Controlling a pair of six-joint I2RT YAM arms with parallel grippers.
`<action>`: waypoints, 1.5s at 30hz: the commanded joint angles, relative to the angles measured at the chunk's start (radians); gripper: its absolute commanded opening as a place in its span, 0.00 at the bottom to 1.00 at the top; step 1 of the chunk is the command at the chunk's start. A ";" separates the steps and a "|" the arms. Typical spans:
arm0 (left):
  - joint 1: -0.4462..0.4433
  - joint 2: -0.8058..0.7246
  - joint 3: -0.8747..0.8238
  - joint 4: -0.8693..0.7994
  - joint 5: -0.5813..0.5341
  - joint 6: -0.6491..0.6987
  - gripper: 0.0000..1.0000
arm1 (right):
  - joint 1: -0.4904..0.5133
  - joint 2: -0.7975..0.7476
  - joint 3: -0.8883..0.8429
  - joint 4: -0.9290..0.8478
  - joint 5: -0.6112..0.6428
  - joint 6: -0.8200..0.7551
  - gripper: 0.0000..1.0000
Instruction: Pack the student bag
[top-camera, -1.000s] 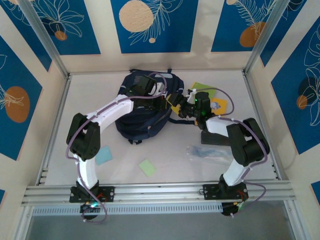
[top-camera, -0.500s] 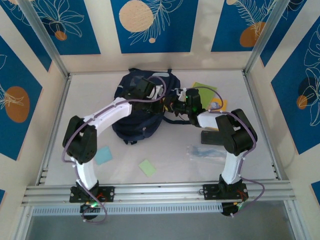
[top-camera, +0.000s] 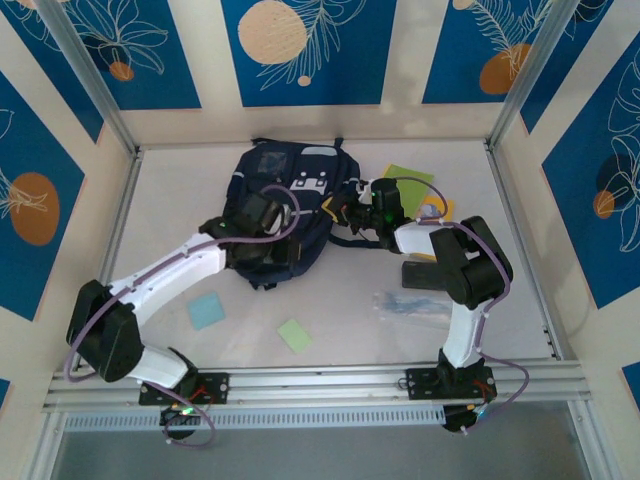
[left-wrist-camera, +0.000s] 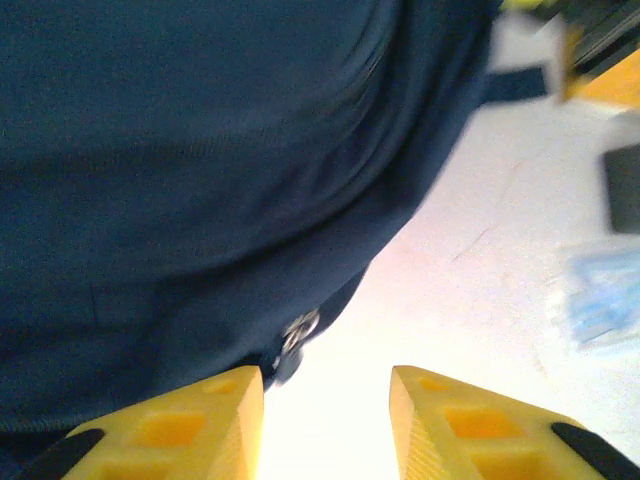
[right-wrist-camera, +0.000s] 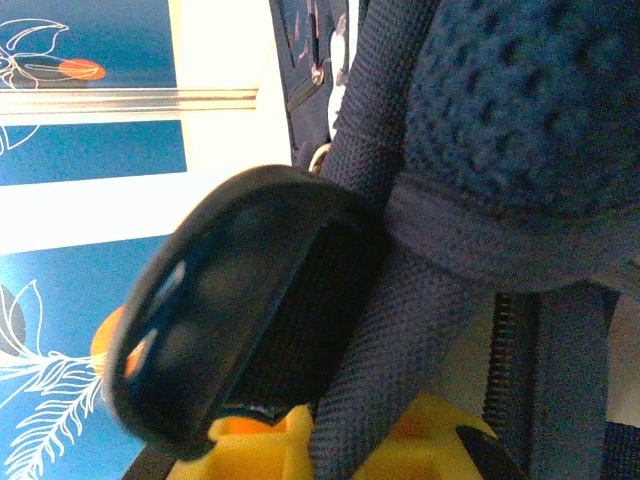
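The student bag (top-camera: 292, 185) lay flat on the table (top-camera: 340, 330), toward the far middle. Its long axis ran away from the arms, the near end leaning a little to the left and the grey patches at the far end.

The right claw (right-wrist-camera: 345, 445) was at the bag's right flank, its jaws closed tight on a navy mesh strap (right-wrist-camera: 375, 320) that ran up between them towards the bag's body. So the bag lay to that claw's left and was already anchored there.

The left claw (left-wrist-camera: 325, 420) sat at the bag's near end with its jaws apart and nothing between them. Bare table showed through the gap. The blue fabric lay directly ahead of it and off to its left. What looked like a metal zip pull (left-wrist-camera: 297, 330), blurred in the wrist view, hung just beyond its left fingertip.

Both claws were at the bag, but only the left was free. With the strap held on the right, the next move probably turned on that near edge lying straight ahead of the open jaws.
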 joint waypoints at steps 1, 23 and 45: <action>-0.046 0.007 -0.059 0.061 -0.053 -0.088 0.31 | 0.009 -0.012 0.047 0.028 0.038 0.018 0.00; -0.093 0.155 -0.108 0.173 -0.318 -0.164 0.33 | 0.017 -0.027 0.004 0.086 0.059 0.043 0.00; 0.045 0.111 0.018 -0.229 -0.152 0.211 0.00 | -0.054 -0.070 0.092 -0.136 -0.025 -0.282 0.00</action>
